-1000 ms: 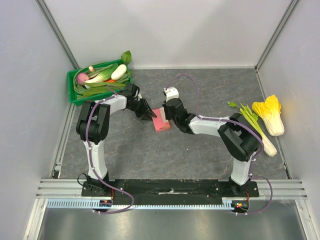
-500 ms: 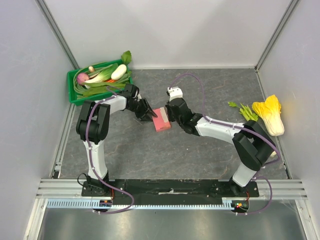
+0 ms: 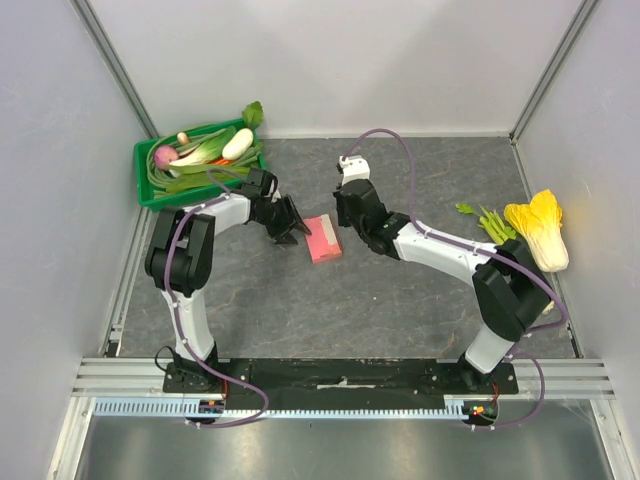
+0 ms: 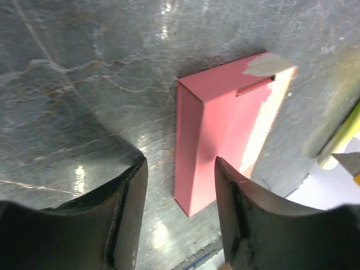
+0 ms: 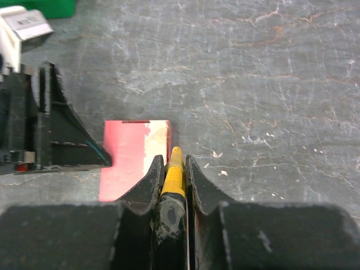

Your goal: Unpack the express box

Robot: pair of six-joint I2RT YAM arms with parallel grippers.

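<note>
**Express box not opened yet, cutter is held clear of it**

The express box (image 3: 323, 238) lies flat on the counter (image 3: 400, 300), roughly centre frame in the overhead view, between the two arms. It looks shut to me. There's a scuffed grey patch and a small slot near one corner, with a paler strip down one side, but no flap is up and nothing's out of it.

The left claw (image 4: 180, 169) is spread, with its fingers either side of the box's near corner, and I don't think it's actually gripping. The right claw (image 5: 171, 163) is pressed together on a yellow tool (image 5: 173, 174), probably a cutter. The tip is held clear of the box, past its right edge, though I can't tell how high.

So my guess is we're early on. Slitting it, opening it and pulling out the contents all look left to do.

A green crate (image 3: 160, 190) of veg sits in the upper left, and a cabbage (image 3: 540, 230) sits far right.
</note>
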